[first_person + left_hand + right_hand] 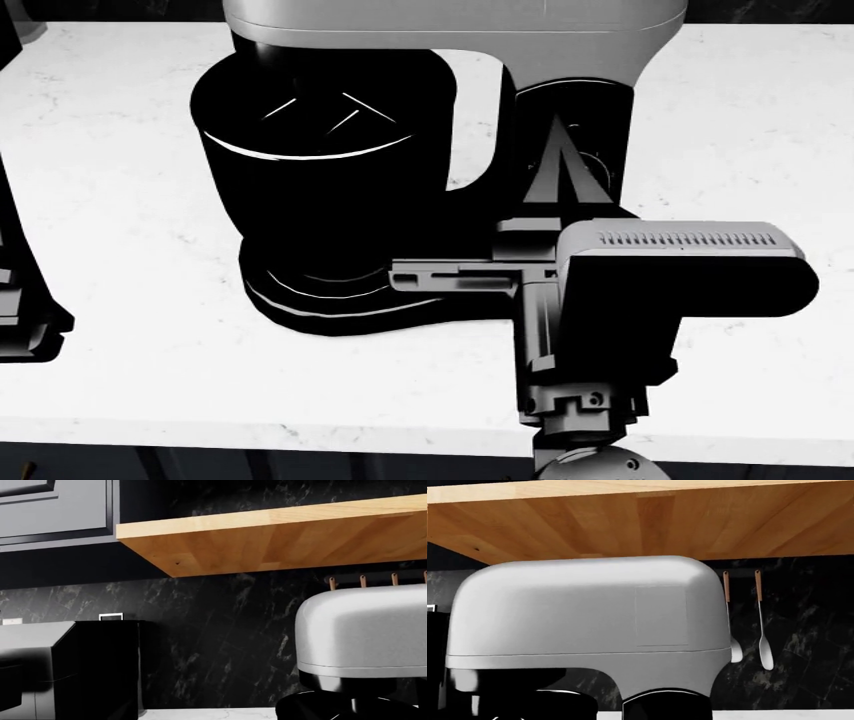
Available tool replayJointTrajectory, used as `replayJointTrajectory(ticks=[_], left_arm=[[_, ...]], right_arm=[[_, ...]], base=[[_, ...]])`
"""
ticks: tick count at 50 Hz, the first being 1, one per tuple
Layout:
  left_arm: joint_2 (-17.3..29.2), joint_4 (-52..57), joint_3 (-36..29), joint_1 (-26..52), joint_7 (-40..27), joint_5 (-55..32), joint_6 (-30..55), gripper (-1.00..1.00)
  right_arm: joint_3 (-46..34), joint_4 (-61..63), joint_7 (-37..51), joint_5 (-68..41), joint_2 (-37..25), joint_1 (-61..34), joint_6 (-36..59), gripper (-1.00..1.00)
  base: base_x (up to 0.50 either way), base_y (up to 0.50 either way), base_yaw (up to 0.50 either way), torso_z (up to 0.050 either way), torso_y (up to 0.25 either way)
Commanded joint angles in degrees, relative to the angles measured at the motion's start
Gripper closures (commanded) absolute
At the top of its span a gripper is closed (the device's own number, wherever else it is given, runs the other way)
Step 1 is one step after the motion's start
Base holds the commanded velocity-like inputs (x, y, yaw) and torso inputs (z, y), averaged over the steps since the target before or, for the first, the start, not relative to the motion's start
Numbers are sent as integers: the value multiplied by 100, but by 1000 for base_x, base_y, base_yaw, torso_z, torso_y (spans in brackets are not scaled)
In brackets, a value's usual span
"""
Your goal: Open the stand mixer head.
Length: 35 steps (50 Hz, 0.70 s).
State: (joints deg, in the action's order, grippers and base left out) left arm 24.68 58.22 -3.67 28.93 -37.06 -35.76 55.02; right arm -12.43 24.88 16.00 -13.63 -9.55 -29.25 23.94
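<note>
Grey stand mixer head (587,615) sits level over the black bowl (320,170), unopened; the right gripper (558,165) nears, its jaws' state unreadable, lifting remains.

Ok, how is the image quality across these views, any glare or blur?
Head view: harsh contrast, the black bowl shows only thin white glints. Left wrist view: a near box looks soft. Right wrist view: the stand mixer head is evenly lit and sharp.

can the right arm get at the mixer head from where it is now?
Probably yes. In the head view the right tool sits in front of the mixer's column, just below the stand mixer head, nothing between them. The right wrist view shows the head close and unobstructed, though the wooden shelf hangs close above it.
</note>
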Motion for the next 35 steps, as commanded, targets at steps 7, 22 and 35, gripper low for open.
replayJointTrajectory(ticks=[7,22,35], left_arm=[[54,-67,-6,-68,73,-22,-396,-100],[163,-134,-76,-128,-11,-63,-564,-100],[294,20,84,-221,-140,-323,-537,-100]], right_arm=[[-15,-577,-72,230,24,191,-507,100],[-61,-733,20,269,-4,15,-547,100],[-43,-1001,77,276,-36,-160,-634,100]], base=[[0,0,0,0,0],[0,0,0,0,0],[0,0,0,0,0]])
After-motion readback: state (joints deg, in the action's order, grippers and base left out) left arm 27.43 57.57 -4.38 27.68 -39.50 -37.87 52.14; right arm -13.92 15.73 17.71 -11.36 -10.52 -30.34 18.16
